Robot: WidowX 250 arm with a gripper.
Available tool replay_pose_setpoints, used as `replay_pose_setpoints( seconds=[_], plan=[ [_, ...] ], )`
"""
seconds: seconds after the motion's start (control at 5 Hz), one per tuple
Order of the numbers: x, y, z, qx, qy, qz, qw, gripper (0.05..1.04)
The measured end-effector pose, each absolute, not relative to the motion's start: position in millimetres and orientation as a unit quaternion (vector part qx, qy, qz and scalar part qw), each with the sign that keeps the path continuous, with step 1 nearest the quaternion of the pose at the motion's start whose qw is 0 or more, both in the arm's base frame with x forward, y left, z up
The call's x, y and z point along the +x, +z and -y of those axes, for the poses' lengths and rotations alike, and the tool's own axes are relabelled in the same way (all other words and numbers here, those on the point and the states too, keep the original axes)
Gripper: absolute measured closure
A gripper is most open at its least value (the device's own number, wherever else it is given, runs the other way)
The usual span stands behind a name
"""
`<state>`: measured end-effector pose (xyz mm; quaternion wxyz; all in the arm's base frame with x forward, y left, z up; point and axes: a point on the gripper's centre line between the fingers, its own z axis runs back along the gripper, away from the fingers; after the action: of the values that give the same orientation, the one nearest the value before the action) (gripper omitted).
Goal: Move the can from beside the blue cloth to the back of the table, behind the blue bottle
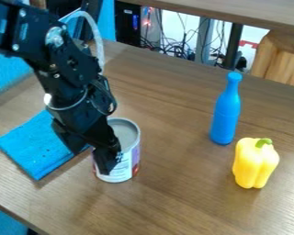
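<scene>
One can [130,172] stands upright on the worktop [180,197], just beside the fingers [105,161], which overlap its near side from the camera's viewpoint. Working well here, I judge, calls for slow, level moves square to the can's round wall — a sidelong nudge could slide or tip it. How wide the fingers stand, and whether they touch or hold the can, I cannot tell. A folded blue cloth [33,144] lies near them, opposite the blue bottle [225,114] and yellow pepper [254,165] — both well apart from the fingers, beyond the can.
</scene>
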<state>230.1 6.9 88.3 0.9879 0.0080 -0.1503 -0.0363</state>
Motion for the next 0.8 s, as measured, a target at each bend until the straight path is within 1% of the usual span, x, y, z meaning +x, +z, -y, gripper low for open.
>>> replay_pose_setpoints(
  seconds=[0.2,0.6,0.8],
  plan=[
    [247.3,89.6,-9.4,0.012,-0.03,0.161,0.986,0.083],
    [278.4,90.1,-11.1,0.01,-0.011,0.175,0.984,0.083],
    [298.9,88.5,-11.2,0.007,-0.005,0.18,0.984,0.083]
  ],
)
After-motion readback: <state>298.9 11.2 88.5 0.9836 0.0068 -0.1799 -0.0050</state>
